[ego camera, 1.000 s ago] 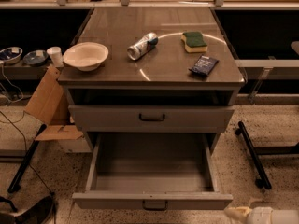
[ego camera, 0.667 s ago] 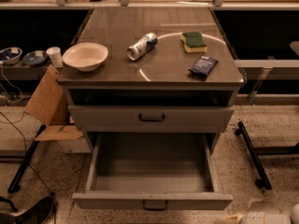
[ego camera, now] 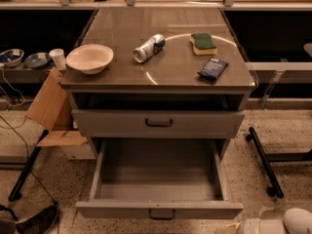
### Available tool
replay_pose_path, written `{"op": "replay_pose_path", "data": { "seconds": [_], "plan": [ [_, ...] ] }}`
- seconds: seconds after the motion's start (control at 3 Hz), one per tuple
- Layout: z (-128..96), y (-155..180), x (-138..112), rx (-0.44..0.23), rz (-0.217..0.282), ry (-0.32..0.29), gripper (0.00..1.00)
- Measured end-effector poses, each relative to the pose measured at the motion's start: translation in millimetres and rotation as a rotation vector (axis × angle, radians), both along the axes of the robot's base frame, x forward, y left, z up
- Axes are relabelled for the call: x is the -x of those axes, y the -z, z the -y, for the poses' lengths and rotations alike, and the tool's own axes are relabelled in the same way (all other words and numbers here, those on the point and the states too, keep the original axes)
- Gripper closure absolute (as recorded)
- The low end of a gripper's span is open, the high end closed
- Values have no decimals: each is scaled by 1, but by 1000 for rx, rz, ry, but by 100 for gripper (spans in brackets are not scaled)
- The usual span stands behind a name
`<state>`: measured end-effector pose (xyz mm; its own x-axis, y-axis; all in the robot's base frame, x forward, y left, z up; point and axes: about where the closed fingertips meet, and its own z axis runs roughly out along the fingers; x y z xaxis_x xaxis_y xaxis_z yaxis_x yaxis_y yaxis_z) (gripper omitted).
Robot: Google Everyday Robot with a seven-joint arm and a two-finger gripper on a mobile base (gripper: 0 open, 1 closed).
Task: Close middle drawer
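Note:
The middle drawer [ego camera: 159, 209] is pulled far out at the bottom of the cabinet. Its deep grey tray is empty, and its low front panel carries a small dark bar handle [ego camera: 162, 214]. Above it a taller drawer front [ego camera: 158, 123] with the same handle is shut. My gripper [ego camera: 265, 226] shows only as pale rounded parts at the lower right corner, right of the open drawer's front and apart from it.
On the cabinet top [ego camera: 165, 74] lie a bowl [ego camera: 89, 58], a tipped can [ego camera: 149, 48], a green sponge [ego camera: 203, 43] and a dark packet [ego camera: 213, 68]. A cardboard box [ego camera: 51, 108] stands at the left. A black wheeled frame leg [ego camera: 263, 162] lies at the right.
The pale arm parts at the lower right have shifted slightly higher in the frame. The drawer has not moved.

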<state>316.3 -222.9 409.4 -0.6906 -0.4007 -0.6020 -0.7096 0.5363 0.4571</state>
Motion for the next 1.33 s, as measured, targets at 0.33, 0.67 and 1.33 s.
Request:
{"op": "replay_pose_path", "data": {
  "seconds": [0.33, 0.67, 1.33],
  "plan": [
    [15, 23, -9, 27, -41, 77, 100],
    [28, 29, -36, 52, -45, 152, 100],
    [35, 30, -69, 89, -45, 191, 100]
  ]
}}
